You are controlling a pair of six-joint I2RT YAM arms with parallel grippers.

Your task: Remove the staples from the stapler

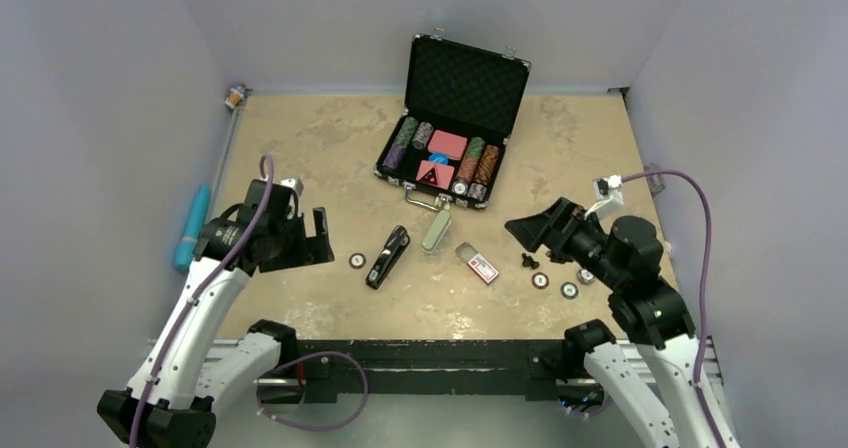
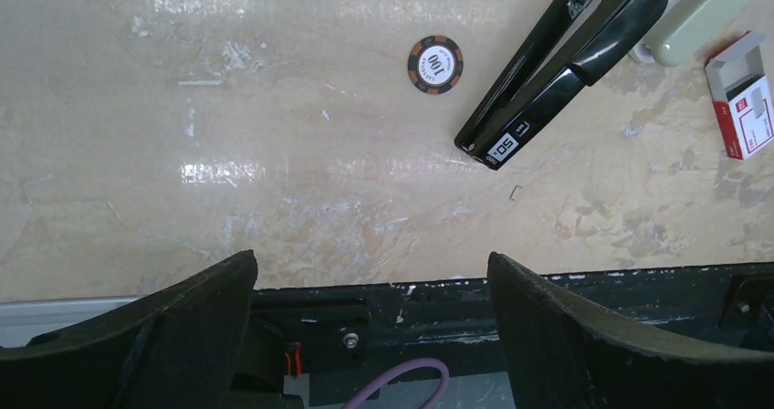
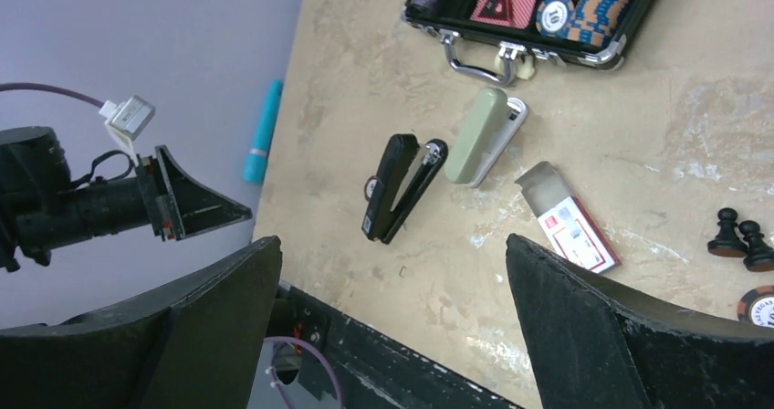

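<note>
At the near edge, the left tool (image 1: 308,232) is hovering over the surface (image 1: 300,148) with its fingers spread wide and nothing between them. It is sitting at about 9 o'clock from the stapler (image 1: 388,256) and well apart from it. The right tool (image 1: 528,232) is hanging at about 3 o'clock, equally wide open and equally empty, its nose pointing inward. Both seem to be holding off at either flank so that each could take one end of the job, though neither is touching anything yet. Between them the stapler is lying slantwise near the front middle of the surface, apparently on its side, with arm and base showing next to each other and no staple strip on view, so the unloading looks not yet begun. A poker chip (image 1: 356,260) is resting just beside it at 9 o'clock. In the left wrist view a single loose staple (image 2: 517,191) is lying near its labelled end. A pale green stapler-like object (image 1: 437,230) is sitting close at 2 o'clock, probably crowding any approach from that side, and a red-and-white staple box (image 1: 478,264) is lying at 3 o'clock. Farthest, at 12 to 1 o'clock, an open chip case (image 1: 470,78) is standing clear of the work.
</note>
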